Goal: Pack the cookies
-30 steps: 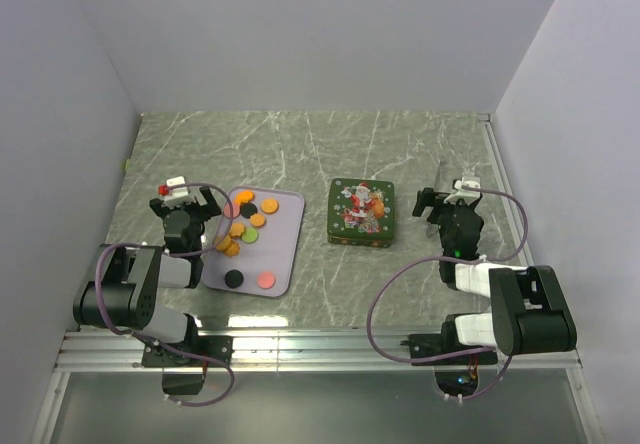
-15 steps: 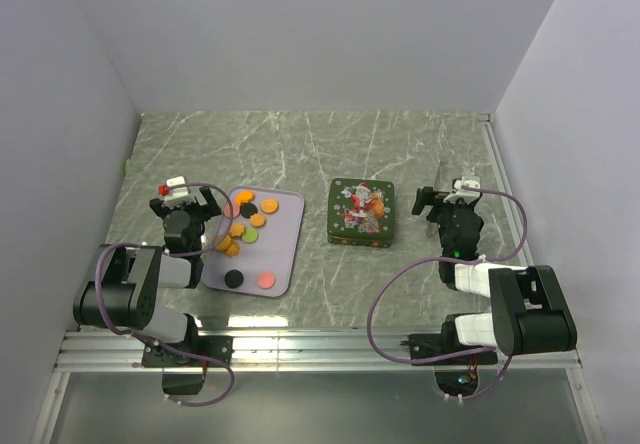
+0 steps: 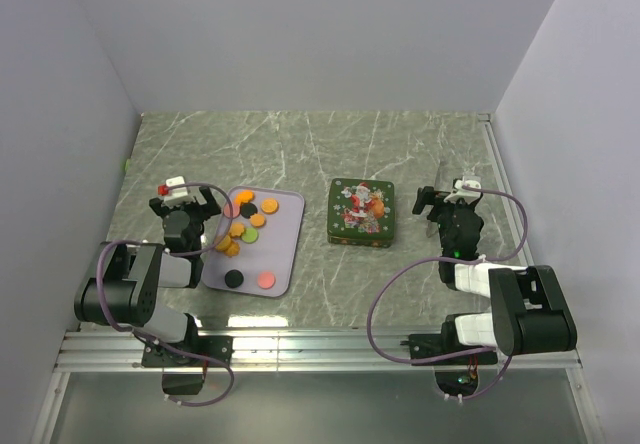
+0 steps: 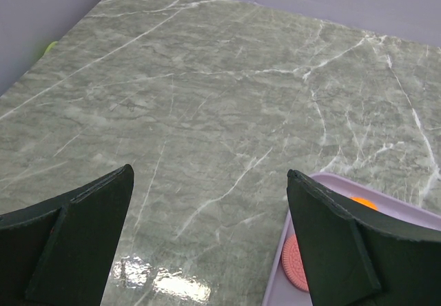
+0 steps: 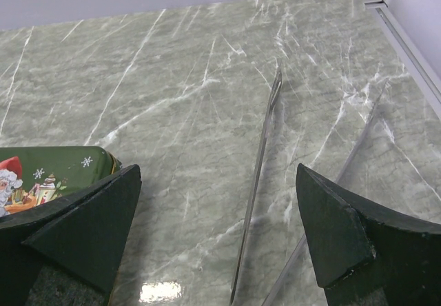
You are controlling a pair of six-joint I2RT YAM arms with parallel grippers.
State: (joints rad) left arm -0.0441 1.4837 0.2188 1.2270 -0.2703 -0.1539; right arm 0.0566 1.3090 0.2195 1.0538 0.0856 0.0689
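The cookies [image 3: 250, 226] lie loose on a lavender tray [image 3: 281, 247] left of centre: mostly orange discs, plus pink, black and one green. A pink cookie [image 4: 293, 265] and an orange one [image 4: 362, 201] show by the tray's corner [image 4: 275, 284] in the left wrist view. My left gripper [image 3: 185, 202] [image 4: 210, 175] stands open just left of the tray, over bare table, holding nothing. A closed green Christmas tin [image 3: 361, 212] [image 5: 52, 171] sits mid-table. My right gripper [image 3: 445, 200] [image 5: 219, 171] is open to the tin's right, empty.
A pair of thin tongs lies open on the marble table just ahead of the right gripper. White walls close in the left, back and right sides. A metal rail [image 3: 320, 349] runs along the near edge by the arm bases.
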